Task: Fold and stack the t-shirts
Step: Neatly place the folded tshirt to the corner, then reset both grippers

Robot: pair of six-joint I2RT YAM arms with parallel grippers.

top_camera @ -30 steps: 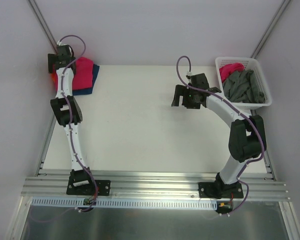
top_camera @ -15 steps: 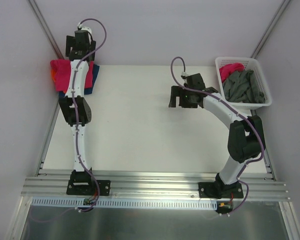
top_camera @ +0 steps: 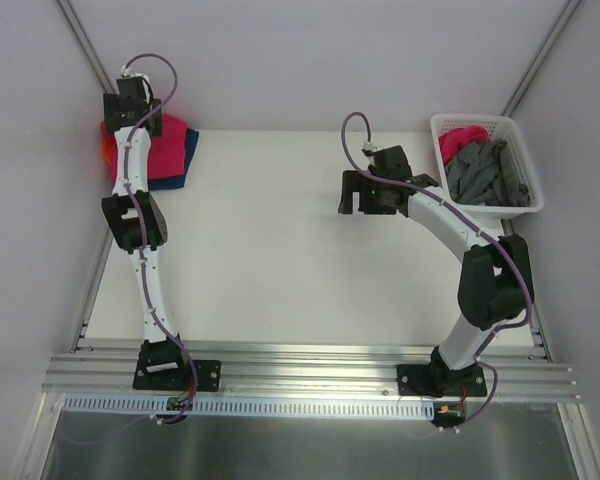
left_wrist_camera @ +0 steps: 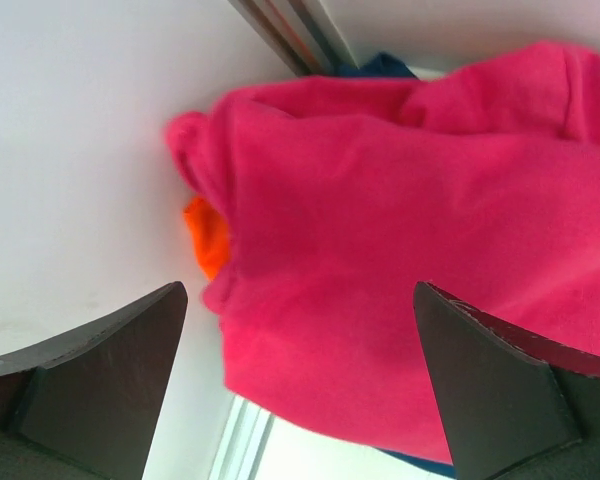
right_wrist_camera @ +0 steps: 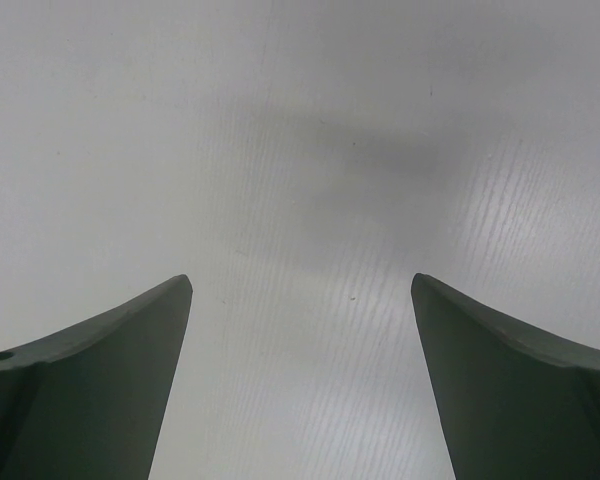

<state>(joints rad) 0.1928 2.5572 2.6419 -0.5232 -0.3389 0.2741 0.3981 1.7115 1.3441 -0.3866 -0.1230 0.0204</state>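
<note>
The left gripper (left_wrist_camera: 300, 290) hangs above the far left corner of the table (top_camera: 280, 260), its fingers wide apart and empty. Under it lies the magenta t-shirt (left_wrist_camera: 400, 260), on an orange t-shirt (left_wrist_camera: 208, 235) and a dark blue t-shirt (top_camera: 176, 181). The right gripper (right_wrist_camera: 300, 285) is spread too, empty, near the basket (top_camera: 480, 119) with grey t-shirts (top_camera: 490, 172) at the far right corner

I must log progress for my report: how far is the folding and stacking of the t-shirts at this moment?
Done: a magenta t-shirt lies on an orange t-shirt and a dark blue t-shirt in the far-left corner. In hand: nothing; the left claw hangs open over that pile, the right claw open over bare table. Left: grey t-shirts and a pink t-shirt lie bunched in the white basket.
</note>
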